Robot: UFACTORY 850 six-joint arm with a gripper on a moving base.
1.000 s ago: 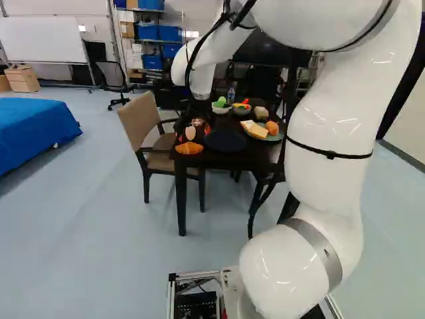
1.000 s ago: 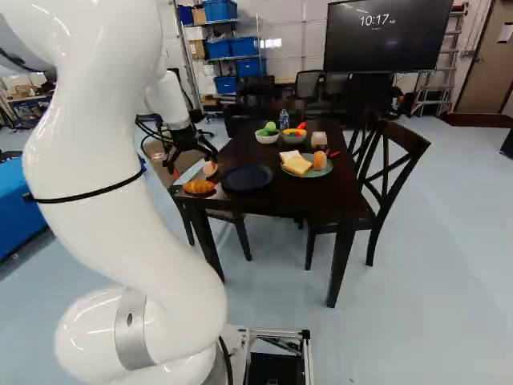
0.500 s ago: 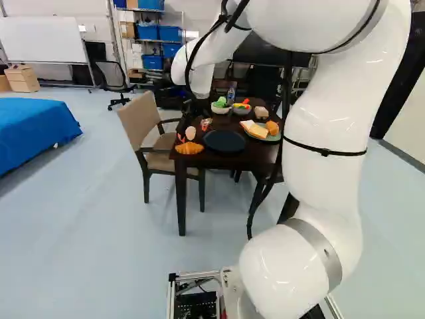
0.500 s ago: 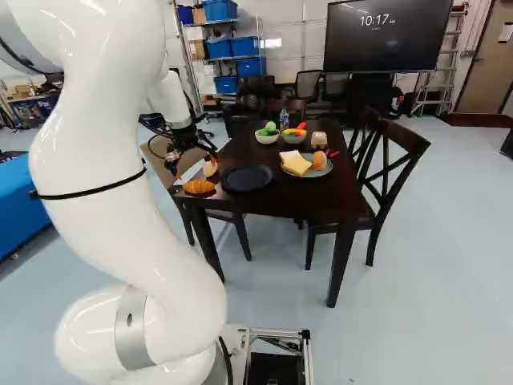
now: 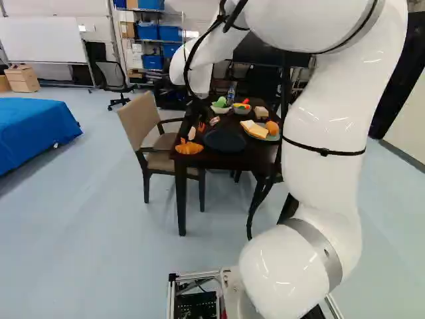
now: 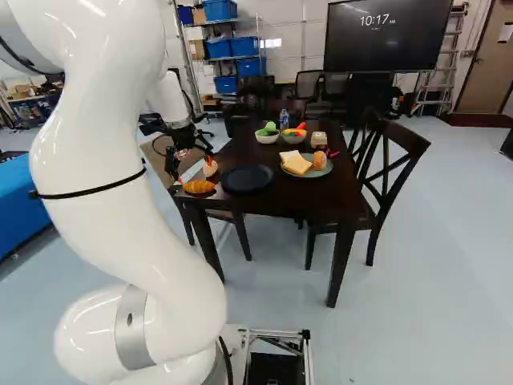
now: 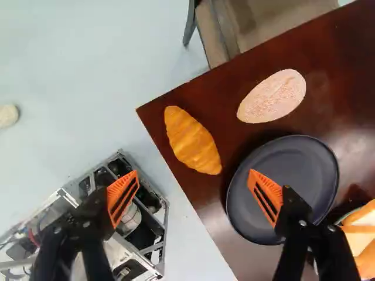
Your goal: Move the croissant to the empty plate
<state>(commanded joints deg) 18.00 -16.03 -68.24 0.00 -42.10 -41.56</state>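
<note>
While the jaws stand wide apart, the surface [image 7: 222,102] carries: croissant [image 7: 192,141], one, near corner; plate [image 7: 293,164], one, beside it.

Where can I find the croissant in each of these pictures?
Left base view: croissant, left of middle, at a corner of the table.
Right base view: left of middle, right of the white arm.
Wrist view: just ahead of the open gripper.
Shared landmark: the dark plate beside it.

10:17 AM, white digits, black screen [image 6: 389,50]
</note>
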